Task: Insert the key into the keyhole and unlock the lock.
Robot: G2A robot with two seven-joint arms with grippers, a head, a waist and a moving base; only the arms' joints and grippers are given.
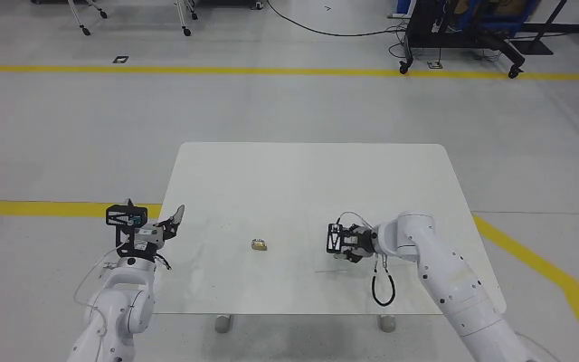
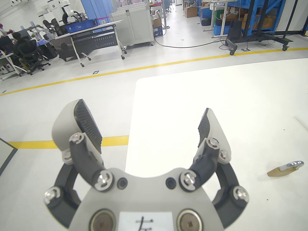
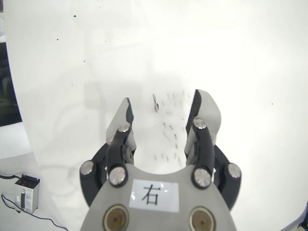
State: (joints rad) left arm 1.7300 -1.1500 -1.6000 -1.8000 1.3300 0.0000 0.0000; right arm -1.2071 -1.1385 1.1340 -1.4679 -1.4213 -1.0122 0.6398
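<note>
A brass padlock (image 1: pixel 260 244) with a silver shackle lies flat near the middle of the white table (image 1: pixel 308 181). From the left wrist it appears off to one side (image 2: pixel 285 169). My left gripper (image 2: pixel 144 116) hovers open over the table's left edge (image 1: pixel 172 220), well away from the padlock. The small metal key (image 3: pixel 155 102) lies on the tabletop. My right gripper (image 3: pixel 162 98) is open low over the table with the key between its fingertips, not clamped. In the top view the right gripper (image 1: pixel 333 241) sits to the right of the padlock.
A black cable loop (image 1: pixel 384 290) hangs from the right arm near the table's front edge. A small grey box (image 3: pixel 26 193) with a cord stands on the floor beside the table. Small dark specks mark the tabletop around the key.
</note>
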